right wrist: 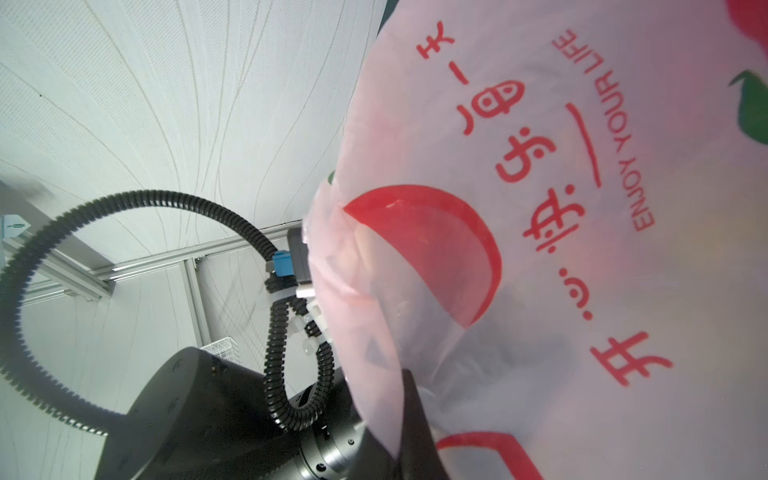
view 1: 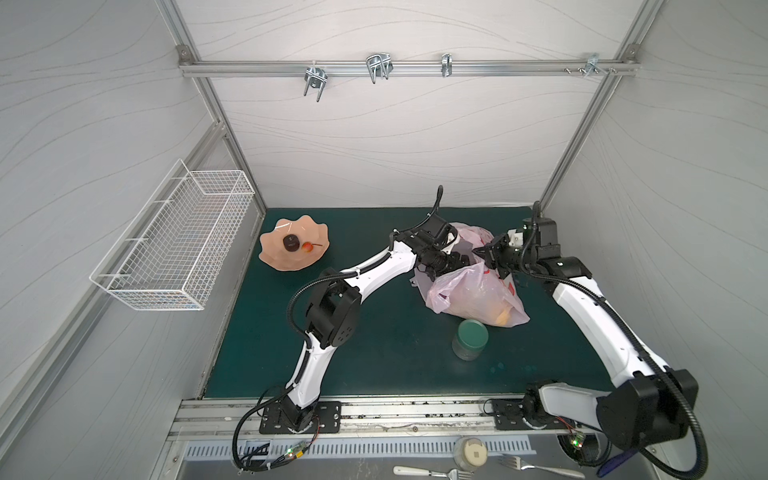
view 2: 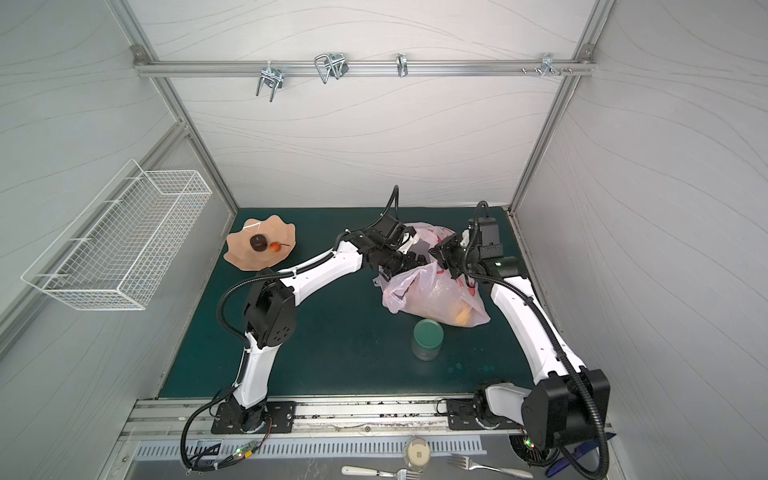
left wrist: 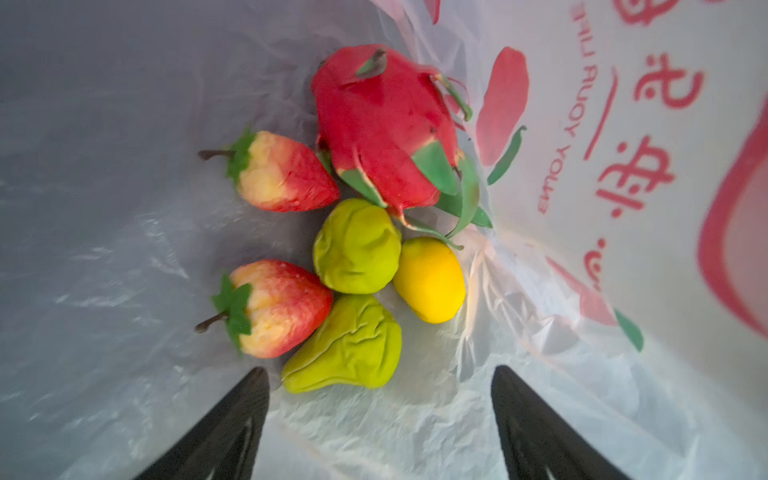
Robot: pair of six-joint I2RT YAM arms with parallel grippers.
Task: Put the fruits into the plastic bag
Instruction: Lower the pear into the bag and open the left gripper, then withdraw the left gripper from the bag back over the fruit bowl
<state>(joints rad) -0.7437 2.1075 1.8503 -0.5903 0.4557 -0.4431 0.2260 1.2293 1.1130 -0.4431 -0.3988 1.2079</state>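
Note:
The pale pink plastic bag [view 1: 478,291] lies on the green mat, its mouth lifted. My right gripper [view 1: 484,253] is shut on the bag's rim [right wrist: 374,332]. My left gripper [left wrist: 379,374] reaches inside the bag, open and holding nothing. Below it on the bag's bottom rest a dragon fruit [left wrist: 382,124], two strawberries [left wrist: 282,172], two green fruits [left wrist: 355,245] and a lemon [left wrist: 430,278]. In both top views a dark brown round fruit [view 1: 291,243] and a small cherry [view 1: 307,247] sit in the peach dish [view 1: 274,262] at far left.
A green-lidded jar [view 1: 469,338] stands just in front of the bag. A white wire basket [view 1: 174,245] hangs on the left wall. Metal hooks [view 1: 378,68] hang from the back rail. Forks [view 1: 540,467] and a small round container [view 1: 469,453] lie beyond the front edge.

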